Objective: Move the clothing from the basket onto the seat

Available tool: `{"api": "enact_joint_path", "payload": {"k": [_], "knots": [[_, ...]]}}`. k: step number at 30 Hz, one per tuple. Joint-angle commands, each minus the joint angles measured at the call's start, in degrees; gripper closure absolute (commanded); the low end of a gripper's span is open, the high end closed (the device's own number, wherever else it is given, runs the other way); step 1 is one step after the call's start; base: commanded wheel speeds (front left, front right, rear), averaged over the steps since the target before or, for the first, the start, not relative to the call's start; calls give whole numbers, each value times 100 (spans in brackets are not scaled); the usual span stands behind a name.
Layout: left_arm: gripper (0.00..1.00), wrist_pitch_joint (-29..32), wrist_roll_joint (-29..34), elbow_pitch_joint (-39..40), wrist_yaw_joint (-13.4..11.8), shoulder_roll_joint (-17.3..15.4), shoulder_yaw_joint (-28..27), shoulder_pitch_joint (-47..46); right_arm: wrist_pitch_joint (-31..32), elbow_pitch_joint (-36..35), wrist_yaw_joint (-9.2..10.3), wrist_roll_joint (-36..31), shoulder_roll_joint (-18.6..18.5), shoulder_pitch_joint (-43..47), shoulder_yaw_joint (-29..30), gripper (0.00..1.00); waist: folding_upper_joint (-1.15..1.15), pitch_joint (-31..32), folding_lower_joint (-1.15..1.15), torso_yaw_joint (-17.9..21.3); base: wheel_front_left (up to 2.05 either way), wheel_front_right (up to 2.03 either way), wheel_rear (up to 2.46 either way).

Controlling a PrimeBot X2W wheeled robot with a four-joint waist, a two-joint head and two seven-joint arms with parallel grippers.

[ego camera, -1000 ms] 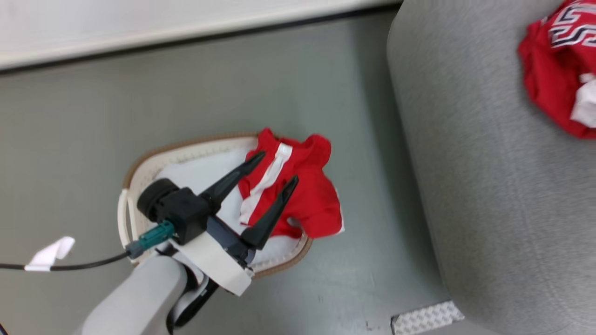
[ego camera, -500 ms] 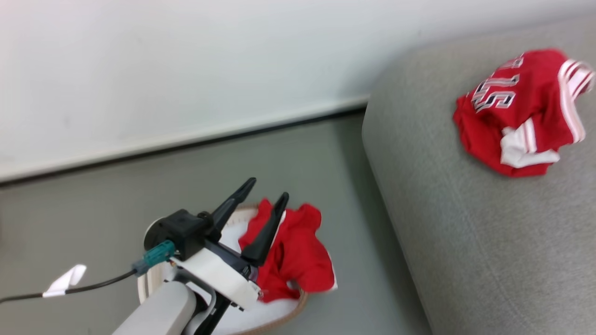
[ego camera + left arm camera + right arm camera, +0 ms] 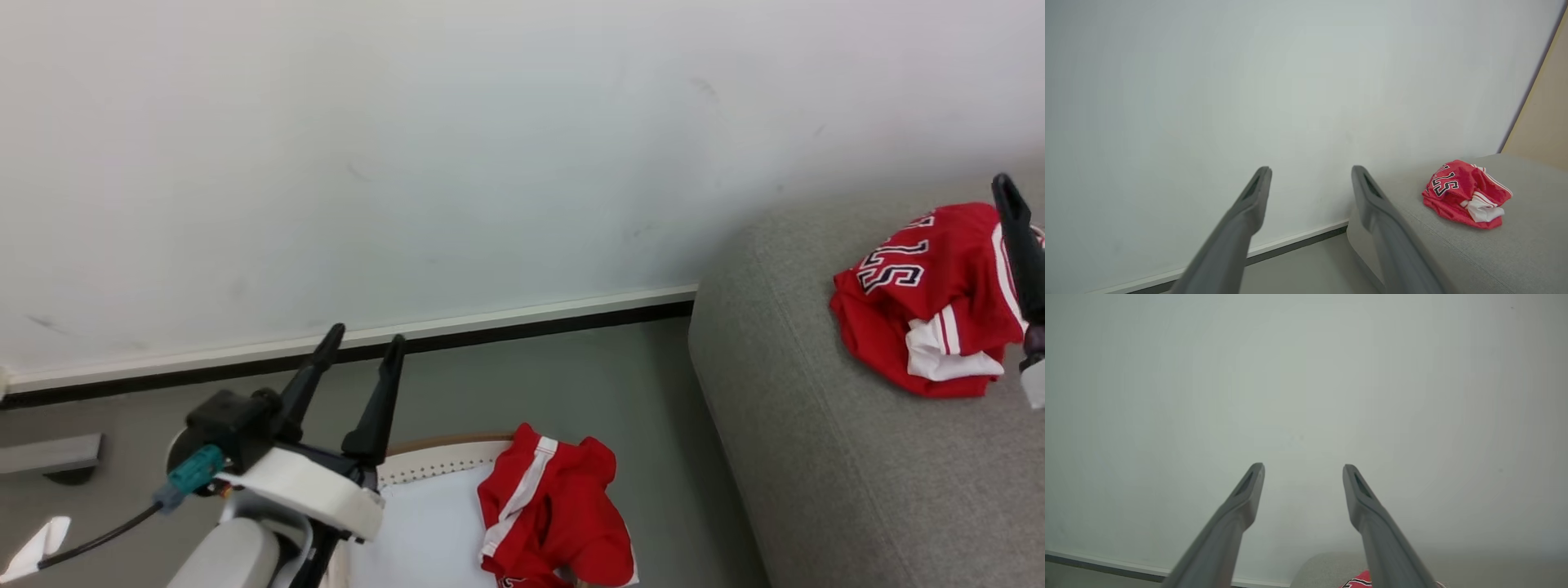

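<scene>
A red garment with white stripes [image 3: 555,514] lies in the cream basket [image 3: 433,467], draped over its right rim. My left gripper [image 3: 365,336] is raised over the basket's left side, open and empty, fingers pointing at the wall. A second red garment with block letters [image 3: 914,302] lies bunched on the grey seat [image 3: 816,474]. It also appears in the left wrist view as the lettered garment [image 3: 1466,194] on the seat [image 3: 1494,253]. One finger [image 3: 1016,245] of my right gripper stands over that garment. My right gripper [image 3: 1303,466] is open and empty.
A white wall [image 3: 490,163] with a dark baseboard [image 3: 531,325] runs behind the basket. Grey floor [image 3: 571,376] separates basket and seat. A flat grey piece [image 3: 49,453] lies on the floor at the left. A black cable with a white tag [image 3: 33,555] trails from my left wrist.
The head camera has tilted up toward the wall. My left gripper has drawn back from the garment in the basket, still open and empty. A right gripper finger has come into view.
</scene>
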State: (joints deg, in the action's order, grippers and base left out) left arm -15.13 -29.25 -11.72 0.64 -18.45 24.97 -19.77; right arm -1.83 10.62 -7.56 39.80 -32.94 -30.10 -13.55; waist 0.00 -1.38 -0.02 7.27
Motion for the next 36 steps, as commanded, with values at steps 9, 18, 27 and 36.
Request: {"api": "enact_joint_path", "payload": {"k": [9, 18, 27, 36], "knots": [[0, -1, 256, -99, -318, 18, -833, 687, -797, -188, 15, -164, 664, 877, -72, 0, 0, 270, 2, -437, 0, 0, 0], [0, -1, 529, -141, -344, 348, -1710, 1235, -1297, 10, 15, -888, 1501, 1748, 207, 0, 0, 371, 2, -615, 0, 0, 0], [0, -1, 969, -224, -10, 829, -2445, 1621, -1337, -92, 15, -1519, 2324, 2553, 522, 0, 0, 360, 2, -637, 0, 0, 0], [0, -2, 1354, -340, 326, 1173, -2826, 1603, -1338, -139, 15, -1776, 2534, 2551, 396, 0, 0, 329, 2, -599, 0, 0, 0]]}}
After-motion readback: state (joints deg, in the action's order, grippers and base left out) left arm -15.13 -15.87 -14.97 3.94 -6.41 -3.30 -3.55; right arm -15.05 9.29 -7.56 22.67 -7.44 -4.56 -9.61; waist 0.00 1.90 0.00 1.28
